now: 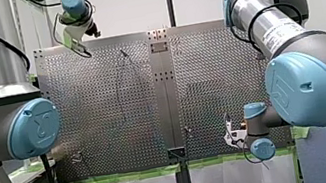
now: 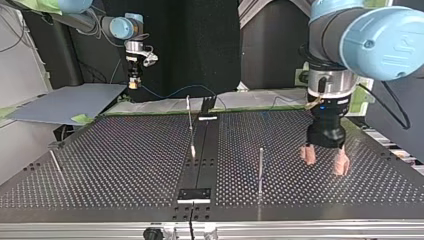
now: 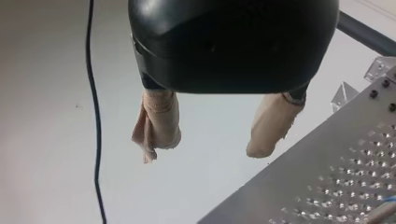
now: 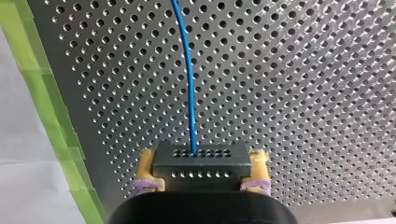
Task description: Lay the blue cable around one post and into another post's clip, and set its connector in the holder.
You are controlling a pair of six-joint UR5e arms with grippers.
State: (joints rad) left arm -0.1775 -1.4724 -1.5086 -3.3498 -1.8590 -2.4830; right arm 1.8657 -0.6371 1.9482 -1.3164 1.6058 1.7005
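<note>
In the right wrist view my right gripper [image 4: 201, 164] is shut on a black connector [image 4: 201, 154], yellow pads on both its sides. The blue cable [image 4: 188, 84] runs from the connector ahead over the perforated plate. The top view shows this gripper [image 2: 132, 82] above the table's far edge at the left, with the blue cable [image 2: 175, 92] trailing toward the middle. My left gripper [image 2: 325, 159] hangs open over the plate at the top view's right, beige pads [image 3: 156, 128] apart, nothing between them. Thin posts [image 2: 260, 167] [image 2: 190, 114] stand near the centre. A black holder [image 2: 195, 194] sits at the near edge.
Another slanted post [image 2: 55, 161] stands at the top view's left. A grey sheet [image 2: 65, 102] lies beyond the far left corner. Green tape [image 4: 51, 112] lines the plate's edge beside my right gripper. A black wire [image 3: 95, 116] hangs beside my left gripper.
</note>
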